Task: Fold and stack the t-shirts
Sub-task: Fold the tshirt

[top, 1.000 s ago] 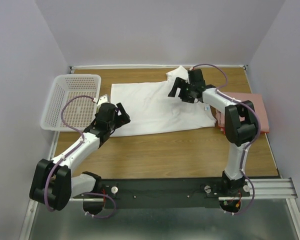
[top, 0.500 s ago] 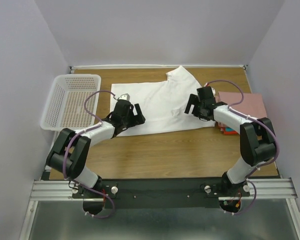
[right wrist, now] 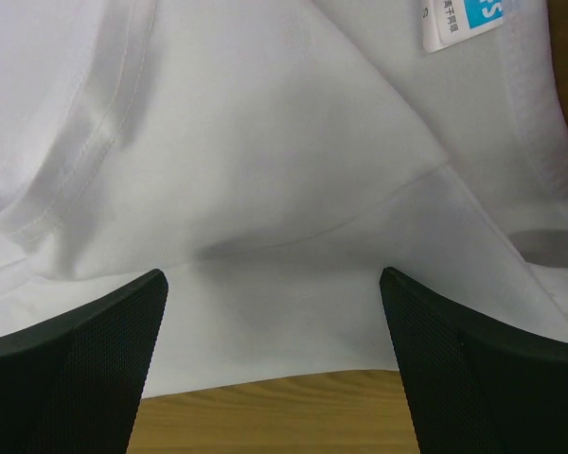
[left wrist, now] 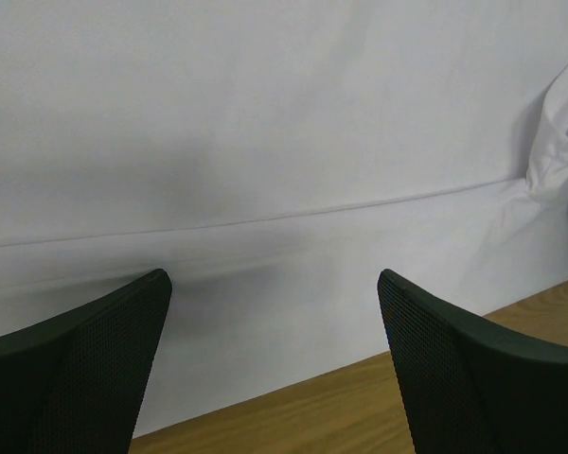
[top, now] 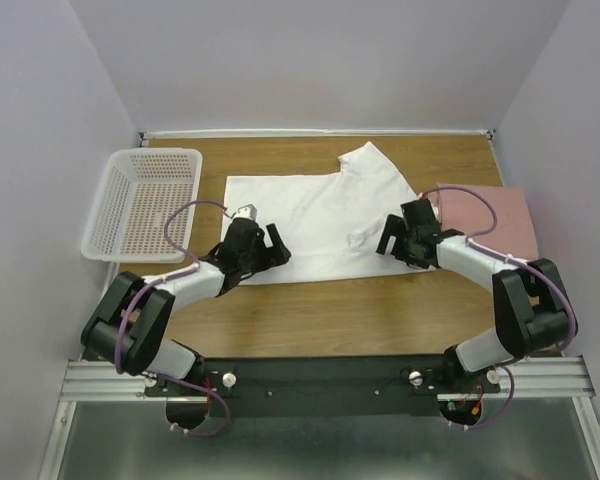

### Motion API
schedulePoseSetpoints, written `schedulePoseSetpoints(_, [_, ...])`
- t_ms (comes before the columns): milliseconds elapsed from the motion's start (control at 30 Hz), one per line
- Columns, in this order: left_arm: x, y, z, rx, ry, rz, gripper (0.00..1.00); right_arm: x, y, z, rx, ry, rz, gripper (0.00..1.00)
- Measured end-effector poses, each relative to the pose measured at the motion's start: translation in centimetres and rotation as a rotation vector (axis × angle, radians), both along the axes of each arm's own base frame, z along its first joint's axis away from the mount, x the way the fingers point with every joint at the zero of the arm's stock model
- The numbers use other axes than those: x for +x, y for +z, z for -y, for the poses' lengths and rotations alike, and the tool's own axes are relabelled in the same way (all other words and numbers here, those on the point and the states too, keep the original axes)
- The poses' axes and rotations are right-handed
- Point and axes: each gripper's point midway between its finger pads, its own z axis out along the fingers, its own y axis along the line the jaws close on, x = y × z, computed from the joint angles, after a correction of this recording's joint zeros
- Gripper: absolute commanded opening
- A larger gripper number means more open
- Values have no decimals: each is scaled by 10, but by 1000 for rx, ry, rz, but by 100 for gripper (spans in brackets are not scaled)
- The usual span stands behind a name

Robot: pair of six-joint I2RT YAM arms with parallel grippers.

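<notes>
Between lilac walls, a wooden table bears the white t-shirt.

A plain white t-shirt lies partly folded across the middle of my table, its near edge running straight along the wood and one short sleeve fanned out toward the far edge. From my right wrist, the cloth shows light creases near the collar, beside a blue-and-white label. A dusty pink shirt, folded into a flat rectangle, sits just beside it on my right.
</notes>
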Motion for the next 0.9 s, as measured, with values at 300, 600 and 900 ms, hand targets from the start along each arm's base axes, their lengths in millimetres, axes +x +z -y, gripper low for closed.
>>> schedulePoseSetpoints(300, [-65, 1, -11, -59, 41, -66, 98, -75, 3, 5, 112, -19, -30, 100])
schedulePoseSetpoints(600, [-53, 51, -30, -3, 157, 24, 98, -78, 56, -10, 222, 26, 55, 100])
schedulePoseSetpoints(900, [63, 128, -80, 145, 411, 159, 98, -46, 104, -20, 241, 61, 171, 100])
